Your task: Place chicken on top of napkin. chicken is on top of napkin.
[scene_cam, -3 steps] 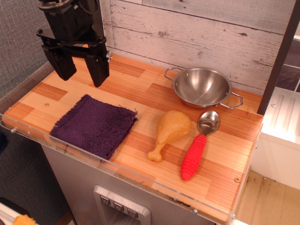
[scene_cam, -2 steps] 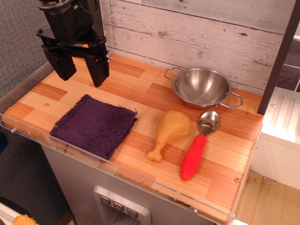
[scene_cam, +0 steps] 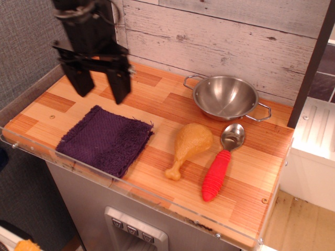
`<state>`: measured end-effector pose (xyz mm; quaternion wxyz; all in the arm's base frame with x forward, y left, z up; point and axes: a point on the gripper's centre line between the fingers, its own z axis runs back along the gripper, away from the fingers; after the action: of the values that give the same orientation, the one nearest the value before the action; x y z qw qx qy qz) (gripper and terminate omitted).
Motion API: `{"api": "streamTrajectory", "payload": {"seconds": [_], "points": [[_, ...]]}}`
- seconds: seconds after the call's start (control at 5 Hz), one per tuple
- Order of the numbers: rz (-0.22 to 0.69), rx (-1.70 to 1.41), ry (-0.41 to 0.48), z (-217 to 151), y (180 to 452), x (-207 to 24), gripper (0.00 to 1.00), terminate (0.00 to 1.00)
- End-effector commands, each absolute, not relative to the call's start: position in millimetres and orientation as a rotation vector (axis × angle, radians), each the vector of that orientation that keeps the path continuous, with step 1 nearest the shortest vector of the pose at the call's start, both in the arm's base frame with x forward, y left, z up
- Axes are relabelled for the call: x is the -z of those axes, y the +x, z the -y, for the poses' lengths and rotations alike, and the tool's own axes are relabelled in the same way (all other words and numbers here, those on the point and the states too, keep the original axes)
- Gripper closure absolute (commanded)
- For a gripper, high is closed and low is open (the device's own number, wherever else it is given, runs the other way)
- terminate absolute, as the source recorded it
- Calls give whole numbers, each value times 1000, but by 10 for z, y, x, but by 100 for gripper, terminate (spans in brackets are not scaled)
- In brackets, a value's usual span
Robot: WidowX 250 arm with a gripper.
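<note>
The chicken (scene_cam: 189,146), a glossy yellow-orange toy drumstick, lies on the wooden counter with its bone tip toward the front edge. The napkin (scene_cam: 104,139), a dark purple terry cloth, lies flat to its left, apart from it. My gripper (scene_cam: 102,90) is black, open and empty. It hangs above the counter behind the napkin's far edge, well left of the chicken.
A steel bowl (scene_cam: 225,97) with two handles stands at the back right. A red-handled metal spoon (scene_cam: 222,164) lies just right of the chicken. A clear plastic lip (scene_cam: 131,191) runs along the counter's front edge. A plank wall rises behind.
My gripper has moved a little to the right and slightly down, toward the napkin's far edge. The chicken, napkin, bowl and spoon have not moved.
</note>
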<state>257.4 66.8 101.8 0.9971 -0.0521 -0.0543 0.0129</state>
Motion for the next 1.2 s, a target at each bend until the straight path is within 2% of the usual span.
{"api": "streamTrajectory", "payload": {"seconds": [0.0, 0.2, 0.4, 1.0], "points": [[86, 6, -94, -175, 2315, -761, 0, 0], [53, 18, -84, 9, 2263, -511, 0, 0], [37, 2, -81, 97, 2343, -317, 0, 0], [91, -4, -77, 388, 2605, -243, 0, 0]]}}
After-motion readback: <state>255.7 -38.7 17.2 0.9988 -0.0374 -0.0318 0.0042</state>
